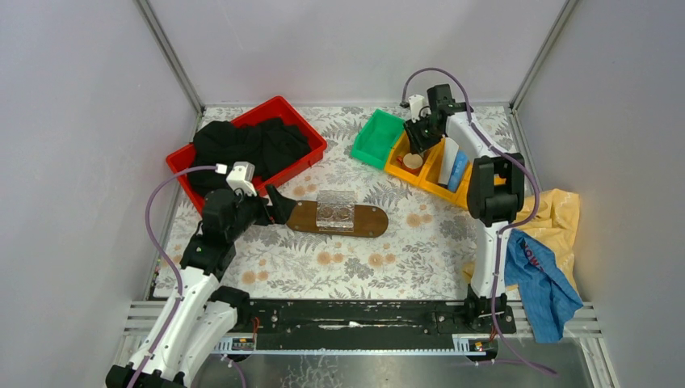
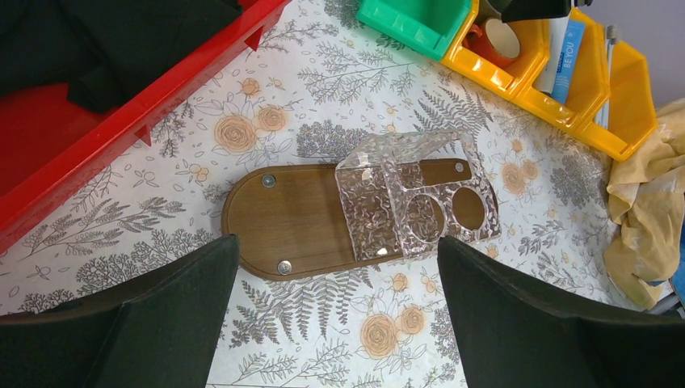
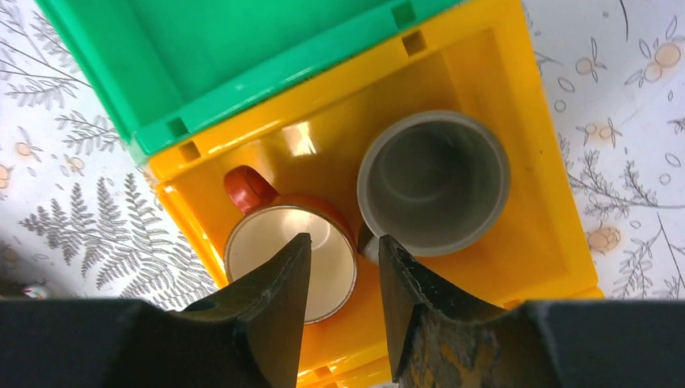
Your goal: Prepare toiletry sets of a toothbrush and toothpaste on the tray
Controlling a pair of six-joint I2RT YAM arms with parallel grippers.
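The tray (image 1: 300,217) lies mid-table, its long side running left to right. A clear holder (image 1: 337,210) stands on its middle, leaving bare wood at the rounded left end. The left gripper (image 2: 337,242) hangs well above that left end with its fingers (image 2: 174,311) spread wide and nothing between them. The red crate (image 1: 311,153) sits just beyond it on the far side, its near rim close to the arm. Flowered table (image 1: 404,242) shows on the near side of the tray and between the tray and the bins.

The toothpaste tubes, one white (image 2: 553,48) and one blue (image 2: 572,56), stand in the middle yellow bin (image 2: 586,97) at the far right. The toothbrush (image 2: 611,61) leans at that bin's right wall; which side of the wall cannot be told.

The right gripper (image 3: 341,242) is over the leftmost yellow bin (image 3: 517,121), which touches a green bin (image 3: 242,56). Its fingers are nearly together and straddle the right rim of a mug (image 3: 266,250), with a grey cup (image 3: 434,182) just beside it. Whether they pinch the rim cannot be told.
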